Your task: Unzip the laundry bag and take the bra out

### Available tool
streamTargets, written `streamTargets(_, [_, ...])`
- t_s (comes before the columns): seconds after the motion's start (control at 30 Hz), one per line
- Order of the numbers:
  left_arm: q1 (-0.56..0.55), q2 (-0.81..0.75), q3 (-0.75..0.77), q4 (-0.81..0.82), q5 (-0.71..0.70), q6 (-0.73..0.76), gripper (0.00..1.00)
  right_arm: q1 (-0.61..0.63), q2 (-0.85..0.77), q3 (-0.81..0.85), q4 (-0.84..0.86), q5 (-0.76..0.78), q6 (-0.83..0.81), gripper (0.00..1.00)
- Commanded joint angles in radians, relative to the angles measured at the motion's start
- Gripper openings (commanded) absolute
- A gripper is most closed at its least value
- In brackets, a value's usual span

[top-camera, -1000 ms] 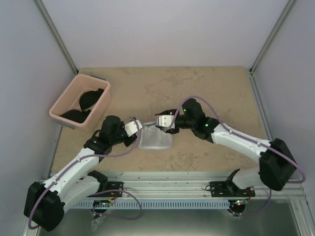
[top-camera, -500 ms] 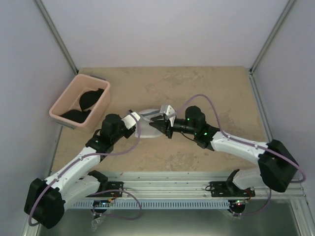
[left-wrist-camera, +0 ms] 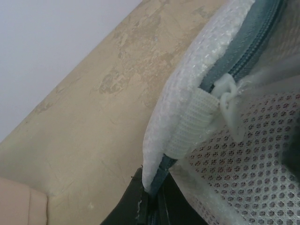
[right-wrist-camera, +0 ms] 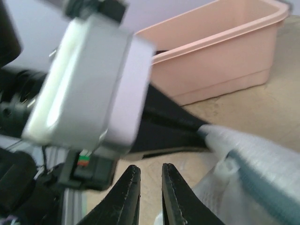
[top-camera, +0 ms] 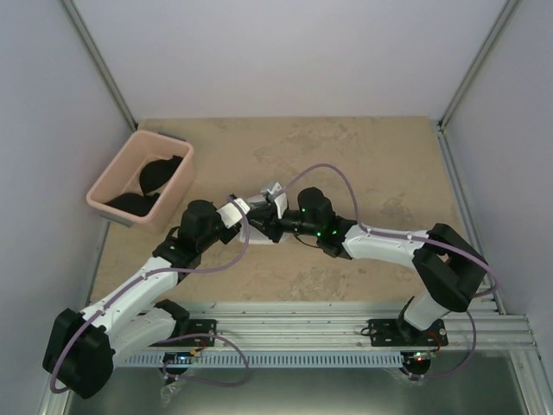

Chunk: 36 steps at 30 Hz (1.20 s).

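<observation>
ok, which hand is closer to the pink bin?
Left. The left hand pinches the laundry bag on its side toward the pink bin; the right hand sits beyond it, farther away.

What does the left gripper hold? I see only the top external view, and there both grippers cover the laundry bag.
Observer: In the left wrist view, the left gripper is shut on the rim of the laundry bag, right on the zipper.
Operator: Where is the zipper pull?
Observer: The white pull sits on the zipper beside a white fabric tab, farther along the rim from the clamped spot.
Operator: Does the right gripper hold it?
Observer: No. In the right wrist view, the right gripper is nearly closed on nothing. The pull shows to the right of its fingertips.
</observation>
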Motion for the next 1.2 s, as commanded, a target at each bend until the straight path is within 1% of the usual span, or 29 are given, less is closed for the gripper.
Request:
streamTargets(0.0, [-0.017, -0.004, 0.001, 0.034, 0.047, 0.000, 0.00, 0.005, 0.018, 0.062, -0.038, 0.179, 0.052, 0.13])
streamTargets(0.2, [-0.020, -0.014, 0.001, 0.029, 0.049, 0.006, 0.00, 0.005, 0.010, 0.099, -0.148, 0.290, 0.021, 0.14])
streamTargets(0.5, [-0.021, -0.029, 0.001, 0.013, 0.065, -0.016, 0.00, 0.015, -0.057, 0.057, -0.224, 0.352, 0.027, 0.14])
streamTargets(0.6, [-0.022, -0.034, -0.006, 0.016, 0.072, -0.015, 0.00, 0.016, -0.073, 0.050, -0.243, 0.377, 0.025, 0.15])
streamTargets(0.73, [-0.024, -0.035, -0.013, 0.031, 0.069, 0.004, 0.00, 0.019, -0.061, 0.076, -0.263, 0.378, -0.004, 0.16])
streamTargets(0.9, [-0.022, -0.036, -0.014, 0.032, 0.063, 0.016, 0.00, 0.022, -0.073, 0.062, -0.268, 0.335, -0.020, 0.16])
streamTargets(1.03, [-0.023, -0.038, -0.017, 0.034, 0.071, 0.013, 0.00, 0.020, -0.086, 0.060, -0.284, 0.330, -0.040, 0.18])
streamTargets(1.17, [-0.024, -0.043, -0.017, 0.035, 0.067, 0.018, 0.00, 0.001, -0.087, 0.062, -0.286, 0.277, -0.049, 0.22])
